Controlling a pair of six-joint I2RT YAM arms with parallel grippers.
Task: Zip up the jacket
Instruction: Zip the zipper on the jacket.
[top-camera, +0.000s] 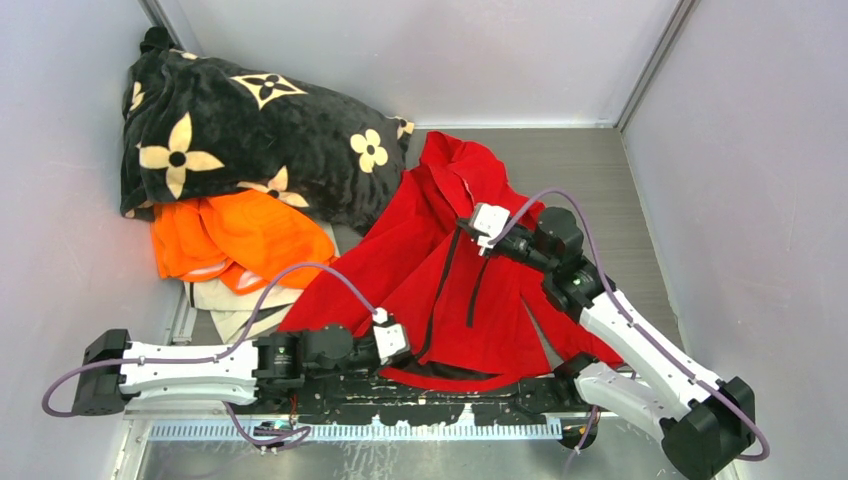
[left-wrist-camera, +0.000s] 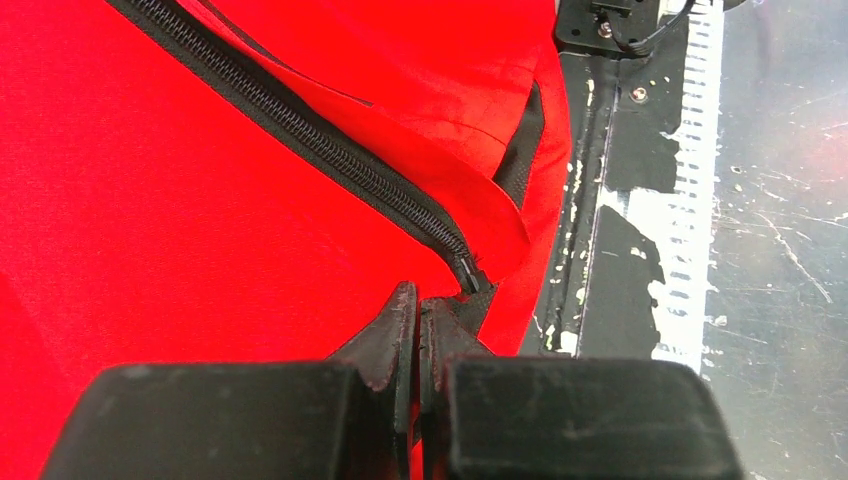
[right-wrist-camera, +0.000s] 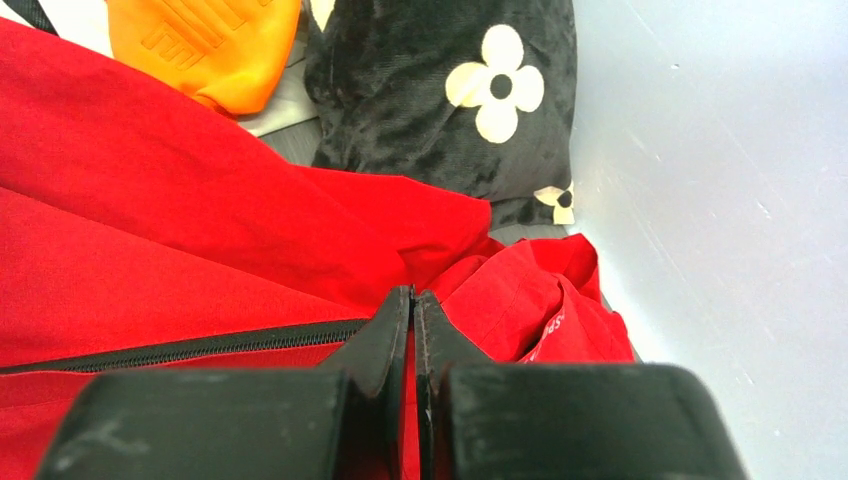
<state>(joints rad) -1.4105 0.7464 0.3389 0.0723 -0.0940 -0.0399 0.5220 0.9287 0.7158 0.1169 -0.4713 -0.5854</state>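
The red jacket (top-camera: 420, 250) lies spread over the middle of the table, collar toward the back wall. Its dark zip (top-camera: 440, 295) runs from the chest down to the hem. My left gripper (top-camera: 408, 345) is at the near hem, shut on the jacket's edge right beside the zip's bottom end (left-wrist-camera: 470, 275); in the left wrist view the left gripper (left-wrist-camera: 418, 300) shows jaws pressed together. My right gripper (top-camera: 468, 228) is at the upper chest. In its wrist view the right gripper (right-wrist-camera: 413, 296) is shut on red cloth where the zip (right-wrist-camera: 200, 345) reaches it. The slider is hidden.
A black flower-patterned blanket (top-camera: 240, 130) is heaped in the back left corner. An orange garment (top-camera: 235, 235) and a white cloth (top-camera: 235, 305) lie under its near edge. Grey walls stand on three sides. A black-taped strip (top-camera: 400, 390) borders the table's near edge.
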